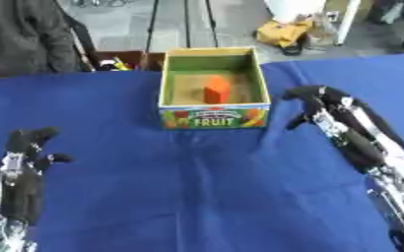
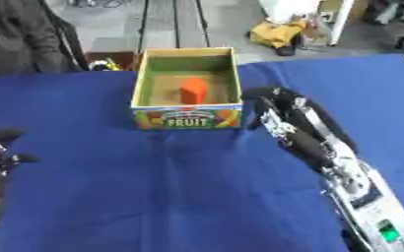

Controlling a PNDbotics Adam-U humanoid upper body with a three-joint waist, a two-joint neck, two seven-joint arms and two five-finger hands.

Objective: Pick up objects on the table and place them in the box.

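Evidently placing done: orange block [image 1: 216, 89] stands inside fruit box [image 1: 214, 119]. Right hand [image 1: 313, 101] beside box, fingers curled, empty. Left hand [image 1: 30, 145] idle, fingers relaxed. Next: seek remaining objects; none visible on blue cloth [image 1: 180, 187].

An orange block [image 1: 217, 89] stands upright inside the open fruit box [image 1: 214, 118].
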